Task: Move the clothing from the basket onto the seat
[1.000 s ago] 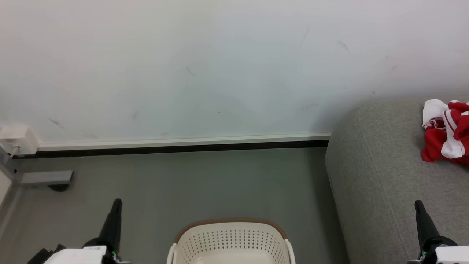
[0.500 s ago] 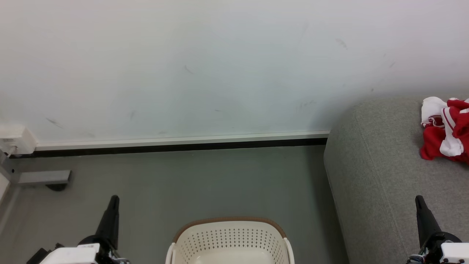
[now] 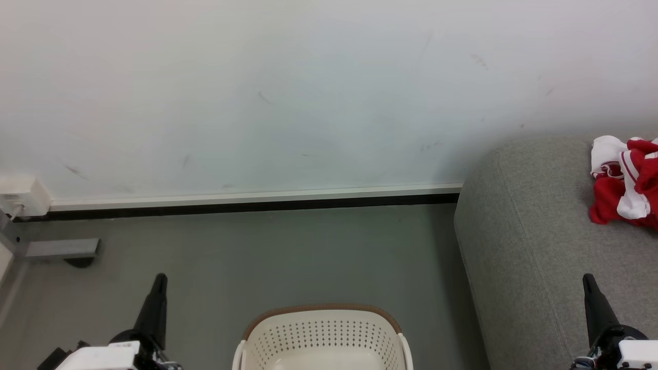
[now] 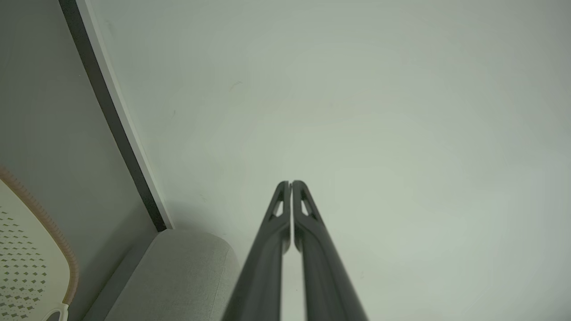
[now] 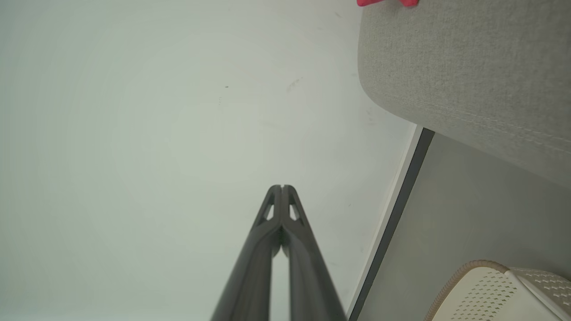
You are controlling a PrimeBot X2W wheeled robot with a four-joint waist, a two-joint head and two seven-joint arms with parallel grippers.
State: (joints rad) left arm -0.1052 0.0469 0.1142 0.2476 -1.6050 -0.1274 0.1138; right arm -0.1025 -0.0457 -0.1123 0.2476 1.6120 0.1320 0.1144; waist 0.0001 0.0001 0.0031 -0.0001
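clothing (image 3: 624,185) lies in a crumpled red-and-white heap on the seat (image 3: 534,246), toward the wall (image 3: 308,103) and well apart from the basket (image 3: 321,334). that is where the task wants it, so i judge the job done or close to it. the part of the basket in the head view is bare perforated plastic, though its near half is cut off by the picture's edge.

the left gripper (image 3: 160,280) and right gripper (image 3: 587,280) sit low at either side. each has its fingers pressed tip to tip with nothing between them, and both wrist views show the closed pair aimed at the wall. that reads as a rest pose, reaching for neither basket nor clothing.

the basket stands on the floor (image 3: 257,257) near the seat's rounded end, handy for a short carry. the floor is plain grey and the wall pale with faint scuffs. a white-and-black skirting (image 3: 257,200) runs along its foot, with a small white box (image 3: 20,195) at far left.
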